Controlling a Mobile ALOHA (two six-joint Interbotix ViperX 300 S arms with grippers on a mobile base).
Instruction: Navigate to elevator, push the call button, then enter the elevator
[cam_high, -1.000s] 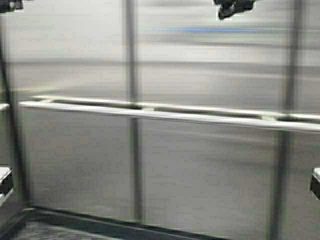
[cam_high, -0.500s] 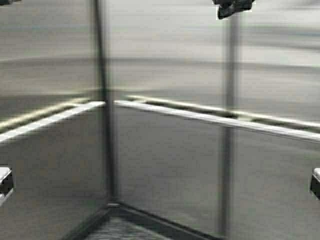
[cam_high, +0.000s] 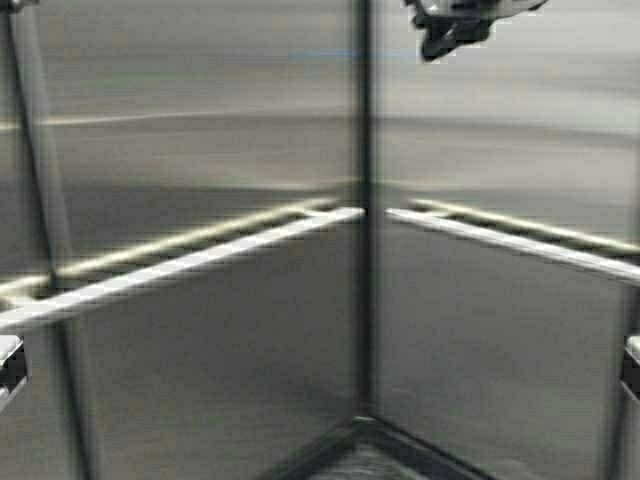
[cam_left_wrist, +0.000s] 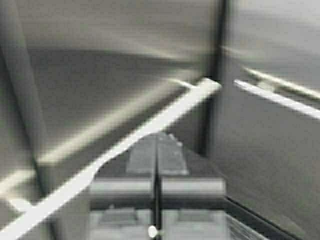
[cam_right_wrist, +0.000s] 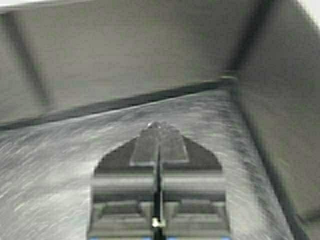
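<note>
Both claws, left (cam_left_wrist: 156, 150) and right (cam_right_wrist: 159, 137), sit pressed closed inside the elevator (cam_high: 200, 150), holding nothing.

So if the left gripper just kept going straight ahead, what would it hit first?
Probably the flat handrail crossing just beyond the shut left gripper, then the elevator wall panel; depth is unclear.

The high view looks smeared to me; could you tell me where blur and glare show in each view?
High view: the elevator panels are streaked sideways, and both handrails glare pale. Left wrist view: the left gripper is soft, and the rail behind it is blown out white. Right wrist view: the right gripper is soft-edged, with the floor streaked.
</note>
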